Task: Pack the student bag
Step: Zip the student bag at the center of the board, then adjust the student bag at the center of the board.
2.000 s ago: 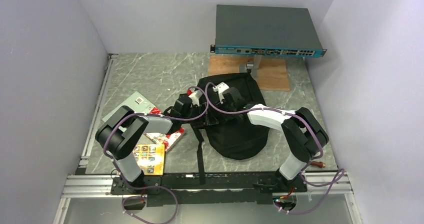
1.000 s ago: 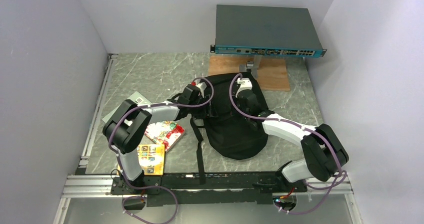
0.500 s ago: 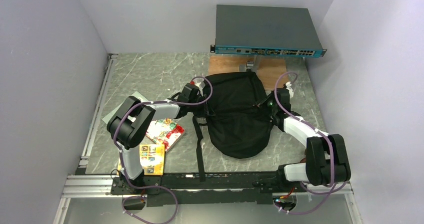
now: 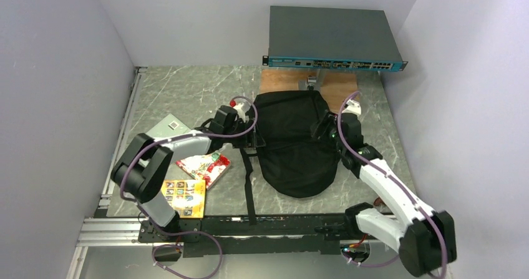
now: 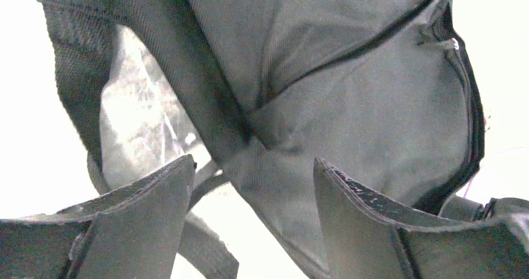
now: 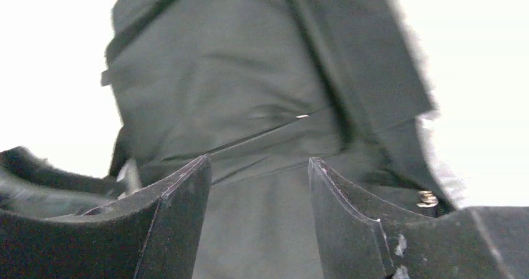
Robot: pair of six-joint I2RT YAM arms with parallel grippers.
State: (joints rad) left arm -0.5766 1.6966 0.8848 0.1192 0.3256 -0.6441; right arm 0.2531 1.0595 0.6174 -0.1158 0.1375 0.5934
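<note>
Two arms flank the one big thing here. The bag point(image 4: 293, 143) lies flat in the middle of the table point(image 4: 187, 92), its straps point(image 4: 248, 182) trailing toward the near edge and the rack box point(image 4: 330, 39) well behind it. The flanking looks deliberate: with a gripper on each side, the soft fabric could be pulled apart and the mouth held open for packing. The left gripper point(image 4: 251, 139) sits at the bag's left edge, the right gripper point(image 4: 324, 129) at its right edge. Left of the bag lie a grey sheet point(image 4: 163, 129), a red packet point(image 4: 204, 165) and a yellow book point(image 4: 185, 196), probably waiting to go in.

From above, the layout is plain but the jaws are not. The wrist views settle that. The left fingers point(image 5: 143, 216) stand wide apart with nothing between them, black fabric just beyond. The right fingers point(image 6: 168, 223) are less wide apart and also empty. The left wrist view shows a zip point(image 5: 466, 104) curving down the bag's side; I cannot tell if it is open.
</note>
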